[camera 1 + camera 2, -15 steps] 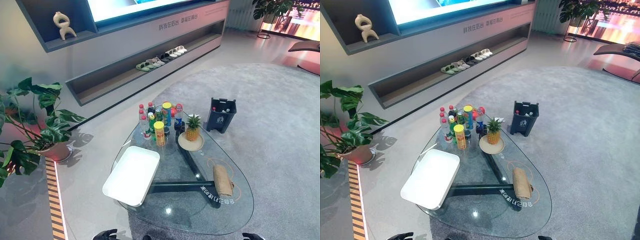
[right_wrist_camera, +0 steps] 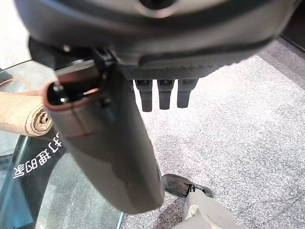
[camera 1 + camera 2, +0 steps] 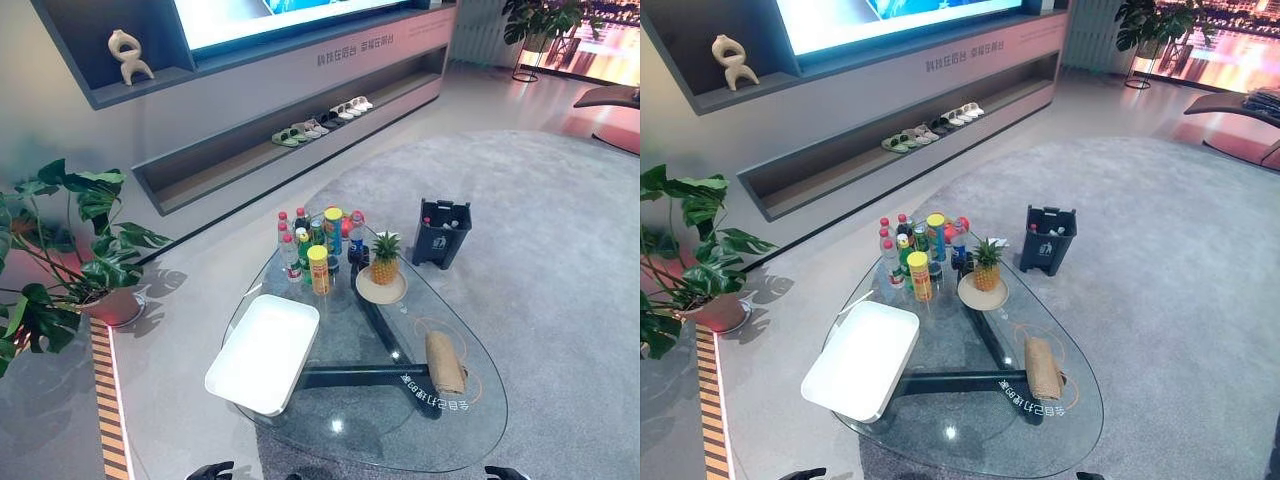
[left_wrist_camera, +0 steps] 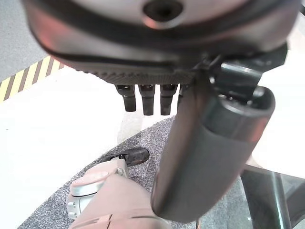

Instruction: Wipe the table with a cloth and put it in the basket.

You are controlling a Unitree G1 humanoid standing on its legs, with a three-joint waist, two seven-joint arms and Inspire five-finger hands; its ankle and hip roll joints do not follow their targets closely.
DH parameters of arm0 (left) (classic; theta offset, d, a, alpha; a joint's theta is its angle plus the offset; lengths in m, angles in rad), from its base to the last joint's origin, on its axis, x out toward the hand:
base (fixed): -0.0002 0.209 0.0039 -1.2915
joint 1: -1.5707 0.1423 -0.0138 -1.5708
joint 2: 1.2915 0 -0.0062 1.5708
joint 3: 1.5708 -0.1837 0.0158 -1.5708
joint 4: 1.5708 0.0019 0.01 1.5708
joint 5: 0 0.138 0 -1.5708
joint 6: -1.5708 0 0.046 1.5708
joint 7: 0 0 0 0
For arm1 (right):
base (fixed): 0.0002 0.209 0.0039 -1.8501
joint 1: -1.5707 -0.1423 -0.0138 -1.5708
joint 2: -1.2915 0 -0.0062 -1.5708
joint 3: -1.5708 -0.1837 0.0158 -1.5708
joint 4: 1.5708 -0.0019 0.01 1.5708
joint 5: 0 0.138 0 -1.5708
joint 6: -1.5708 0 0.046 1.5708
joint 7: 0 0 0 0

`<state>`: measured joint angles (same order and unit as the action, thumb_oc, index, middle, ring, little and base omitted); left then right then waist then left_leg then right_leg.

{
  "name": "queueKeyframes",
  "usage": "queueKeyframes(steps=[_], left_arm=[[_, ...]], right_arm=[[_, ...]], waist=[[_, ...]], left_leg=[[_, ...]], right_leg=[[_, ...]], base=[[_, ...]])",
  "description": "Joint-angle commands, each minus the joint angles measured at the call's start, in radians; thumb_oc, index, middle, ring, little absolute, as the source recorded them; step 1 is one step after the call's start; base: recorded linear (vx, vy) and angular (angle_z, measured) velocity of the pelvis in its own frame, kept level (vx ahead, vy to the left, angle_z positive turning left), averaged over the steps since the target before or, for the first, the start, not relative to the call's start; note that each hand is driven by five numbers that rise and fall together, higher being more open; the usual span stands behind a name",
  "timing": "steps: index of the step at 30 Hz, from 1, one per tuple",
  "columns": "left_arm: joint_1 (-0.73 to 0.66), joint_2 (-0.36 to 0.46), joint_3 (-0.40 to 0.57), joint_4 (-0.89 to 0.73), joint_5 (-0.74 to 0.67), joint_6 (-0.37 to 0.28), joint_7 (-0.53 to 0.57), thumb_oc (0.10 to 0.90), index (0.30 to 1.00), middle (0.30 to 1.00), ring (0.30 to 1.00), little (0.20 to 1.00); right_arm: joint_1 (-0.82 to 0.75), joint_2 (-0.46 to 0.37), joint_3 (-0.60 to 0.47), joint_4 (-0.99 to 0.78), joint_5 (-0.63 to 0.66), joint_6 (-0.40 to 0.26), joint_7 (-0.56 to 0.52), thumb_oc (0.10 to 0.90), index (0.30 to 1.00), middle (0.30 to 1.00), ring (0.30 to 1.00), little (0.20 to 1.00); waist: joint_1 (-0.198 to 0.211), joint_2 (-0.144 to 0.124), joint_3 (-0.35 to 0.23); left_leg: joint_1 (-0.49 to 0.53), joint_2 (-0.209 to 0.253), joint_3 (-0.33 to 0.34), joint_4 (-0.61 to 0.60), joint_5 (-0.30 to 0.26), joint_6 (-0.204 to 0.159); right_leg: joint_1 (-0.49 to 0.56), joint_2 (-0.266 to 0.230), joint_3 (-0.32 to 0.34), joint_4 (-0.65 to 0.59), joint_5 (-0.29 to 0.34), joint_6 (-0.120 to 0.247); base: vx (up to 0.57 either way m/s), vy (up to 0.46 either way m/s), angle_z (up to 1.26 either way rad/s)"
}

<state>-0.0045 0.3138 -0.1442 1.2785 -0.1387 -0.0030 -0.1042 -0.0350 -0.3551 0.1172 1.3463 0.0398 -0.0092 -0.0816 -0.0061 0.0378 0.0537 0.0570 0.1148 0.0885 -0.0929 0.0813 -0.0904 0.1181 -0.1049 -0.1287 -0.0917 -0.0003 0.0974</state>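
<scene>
on the glass table [image 3: 385, 432] i see the rolled cloth [image 3: 445, 362] at the right beside mirrored lettering [image 3: 435, 404], the white basket [image 3: 263, 351] at the left. a dark bin [image 3: 441, 238] on the carpet [image 3: 560, 260] holds bottles [image 3: 428, 218]. my left hand [image 4: 207, 143] and right hand [image 2: 112, 143] hang, fingers straight.

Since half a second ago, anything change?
Nothing moved; the view alone shifted slightly. The cloth lies rolled on the right side of the table, with the basket on its left, as before. The left hand and right hand hang open by the near edge, holding nothing.
</scene>
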Motion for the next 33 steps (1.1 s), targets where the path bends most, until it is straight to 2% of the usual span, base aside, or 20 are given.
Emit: queueKeyframes(steps=[1, 19, 26, 29, 33], left_arm=[[-0.084, 0.035, 0.014, 0.052, -0.003, -0.017, -0.004, 0.800, 0.900, 0.900, 0.900, 0.900], [-0.069, 0.043, 0.021, 0.044, -0.015, -0.014, 0.003, 0.800, 0.900, 0.900, 0.900, 0.900], [-0.085, 0.050, 0.010, 0.031, -0.060, -0.013, 0.020, 0.800, 0.900, 0.900, 0.900, 0.900], [-0.131, 0.062, 0.001, 0.003, -0.144, -0.029, 0.046, 0.800, 0.900, 0.900, 0.900, 0.900], [-0.142, 0.078, 0.018, -0.001, -0.180, -0.030, 0.052, 0.800, 0.900, 0.900, 0.900, 0.900]], right_arm=[[-0.069, -0.008, 0.005, 0.028, 0.006, -0.014, -0.013, 0.800, 0.900, 0.900, 0.900, 0.900], [-0.059, -0.020, 0.003, 0.030, -0.029, -0.009, -0.015, 0.800, 0.900, 0.900, 0.900, 0.900], [-0.079, -0.041, 0.031, 0.018, -0.053, 0.023, -0.039, 0.800, 0.900, 0.900, 0.900, 0.900], [-0.130, -0.065, 0.052, 0.014, -0.051, 0.029, -0.051, 0.800, 0.900, 0.900, 0.900, 0.900], [-0.141, -0.076, 0.053, 0.004, -0.064, 0.032, -0.059, 0.800, 0.900, 0.900, 0.900, 0.900]], waist=[[0.004, -0.030, 0.024], [0.008, -0.034, 0.040], [0.022, -0.040, 0.112], [0.015, -0.032, 0.215], [0.017, -0.024, 0.266]], left_leg=[[0.054, 0.029, 0.006, 0.006, -0.101, -0.018], [0.046, 0.028, -0.003, 0.006, -0.098, -0.017], [-0.022, 0.028, -0.013, 0.006, -0.069, -0.016], [-0.096, 0.024, -0.029, 0.006, -0.041, -0.011], [-0.137, 0.012, -0.052, 0.006, -0.030, -0.005]], right_leg=[[-0.013, -0.080, -0.004, 0.004, 0.014, 0.064], [-0.022, -0.074, 0.002, 0.004, 0.016, 0.062], [-0.091, -0.069, 0.002, 0.004, 0.046, 0.060], [-0.175, -0.053, 0.032, 0.004, 0.074, 0.044], [-0.213, -0.051, 0.033, 0.004, 0.085, 0.038]], base=[[0.00, 0.000, 0.00], [0.01, 0.000, 0.00], [-0.04, -0.009, -0.01], [-0.26, 0.007, -0.01], [-0.11, 0.002, 0.06]])
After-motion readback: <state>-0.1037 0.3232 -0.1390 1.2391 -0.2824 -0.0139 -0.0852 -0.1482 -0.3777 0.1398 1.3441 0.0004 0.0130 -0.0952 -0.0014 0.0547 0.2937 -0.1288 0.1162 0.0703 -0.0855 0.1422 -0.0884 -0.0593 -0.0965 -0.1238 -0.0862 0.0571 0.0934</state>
